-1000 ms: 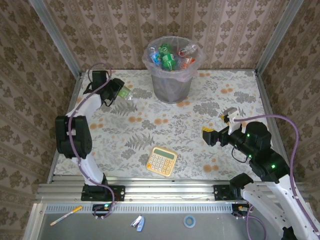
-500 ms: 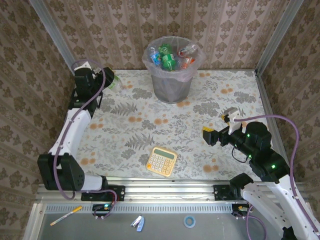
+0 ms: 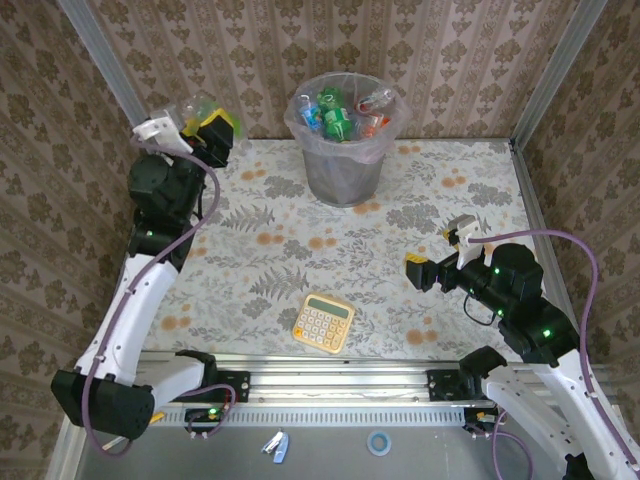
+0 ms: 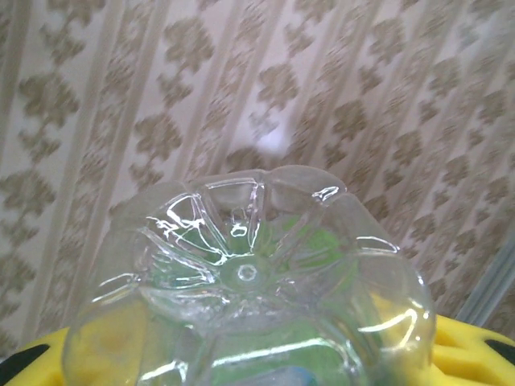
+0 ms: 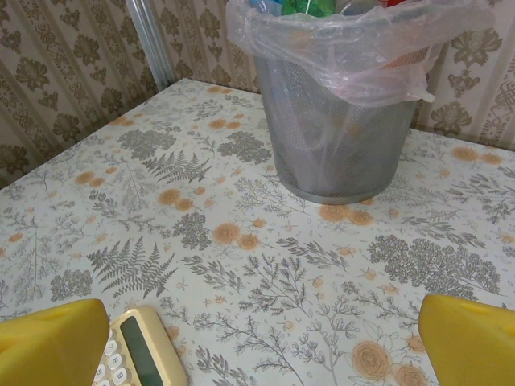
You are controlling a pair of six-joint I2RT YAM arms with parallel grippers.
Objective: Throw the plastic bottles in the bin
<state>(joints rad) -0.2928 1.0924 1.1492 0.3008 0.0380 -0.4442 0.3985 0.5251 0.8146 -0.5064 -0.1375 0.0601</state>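
Floral bench point(image 3: 380, 280) lies below the left hand point(image 3: 207, 118) gripping a clear bottle point(image 4: 249, 273) aloft, and the right hand point(image 5: 257, 346) spread wide.

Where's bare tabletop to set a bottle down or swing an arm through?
Free: the stretch between bin and calculator, and the far-right corner beside the bin. Crowded: the bin, heaped with bottles; the right gripper hovers right of the calculator.
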